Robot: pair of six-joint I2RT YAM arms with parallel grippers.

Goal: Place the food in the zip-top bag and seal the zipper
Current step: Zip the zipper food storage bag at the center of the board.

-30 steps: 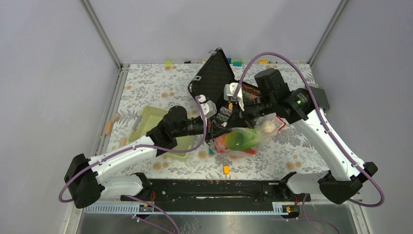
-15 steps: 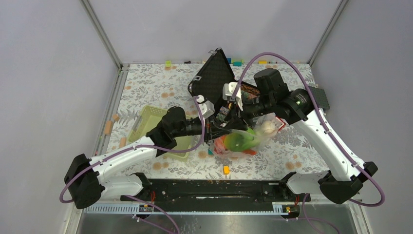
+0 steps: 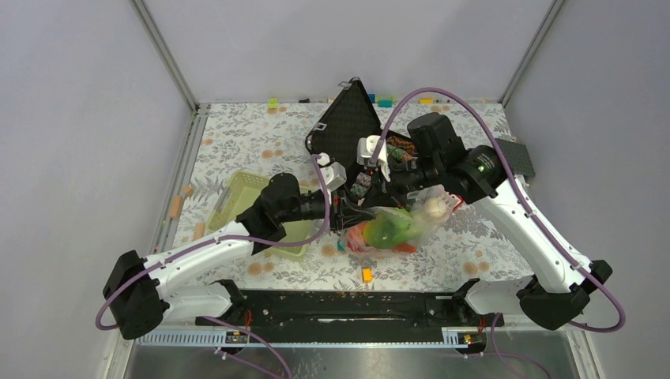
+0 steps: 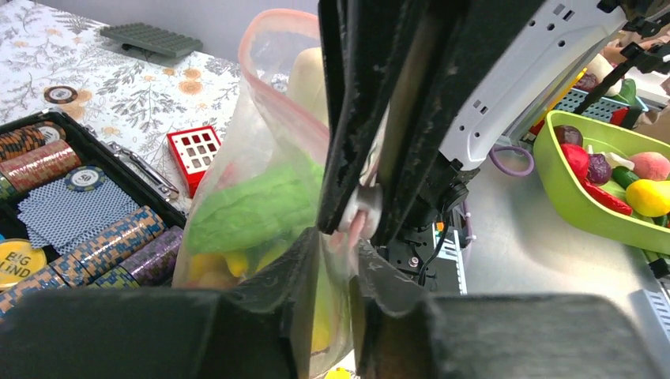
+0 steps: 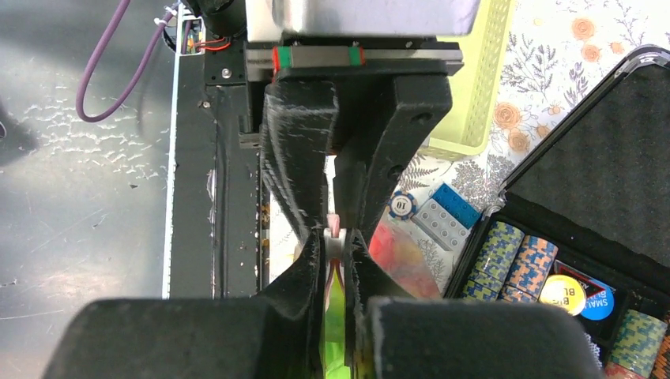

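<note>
Over the middle of the counter, the bag (image 3: 395, 229) sags soft and light, food (image 4: 253, 209) bulging its slippery film. Only the right gripper (image 5: 338, 246) pinches tight on the zipper (image 4: 272, 87), probably the firmest hold. Beyond, a case (image 3: 348, 126) lies open toward the far edge.

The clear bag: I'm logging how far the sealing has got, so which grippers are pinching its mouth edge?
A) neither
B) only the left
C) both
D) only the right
D: the wrist views show the left gripper and the right gripper meeting tip to tip, only the right shut on the pink strip of the bag.
</note>
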